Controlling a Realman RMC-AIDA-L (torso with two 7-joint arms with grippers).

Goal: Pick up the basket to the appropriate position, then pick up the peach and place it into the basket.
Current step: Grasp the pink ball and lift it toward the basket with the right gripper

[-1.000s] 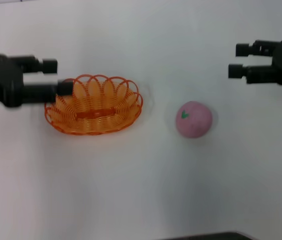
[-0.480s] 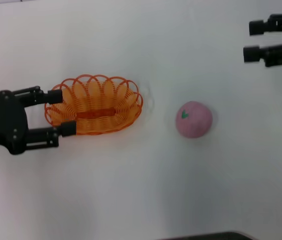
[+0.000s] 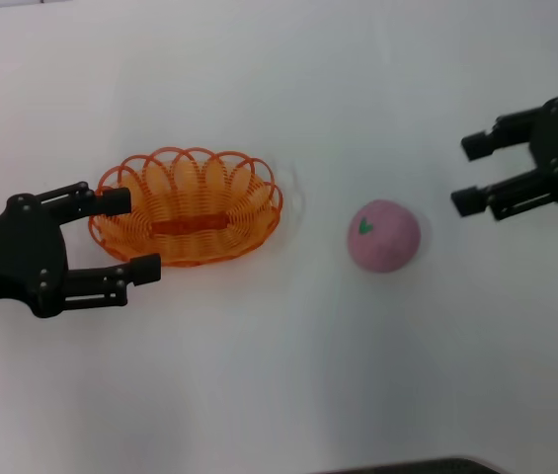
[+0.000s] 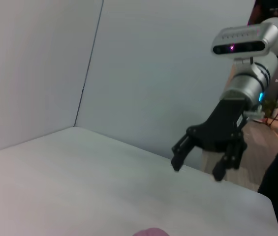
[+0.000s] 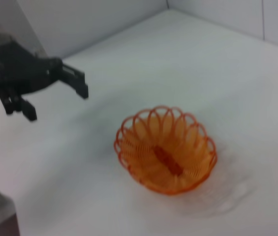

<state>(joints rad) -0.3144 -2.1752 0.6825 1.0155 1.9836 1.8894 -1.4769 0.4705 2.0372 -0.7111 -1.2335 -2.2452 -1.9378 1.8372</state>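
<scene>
Fingers of the left end effector (image 3: 125, 235) stand apart, one tip at the near-left rim of the oval orange plastic wire-loop basket (image 3: 187, 206), the other just beside its front edge; from the head view I cannot tell whether either tip touches the loops. The basket rests upright on the white counter (image 3: 279, 375), left of centre. To its right, apart from it, lies the round pink fuzzy-looking peach (image 3: 384, 235) with its small green leaf mark facing up. Farther right, the right end effector (image 3: 468, 173) hovers with its fingers spread, near the peach but clear of it.

The basket looks light and springy, so its thin loops would likely flex under a hard squeeze; the scalloped rim at the left end seems the best hold, one finger inside and one outside. The peach looks soft and prone to rolling, so a grip across its widest part seems wise.
</scene>
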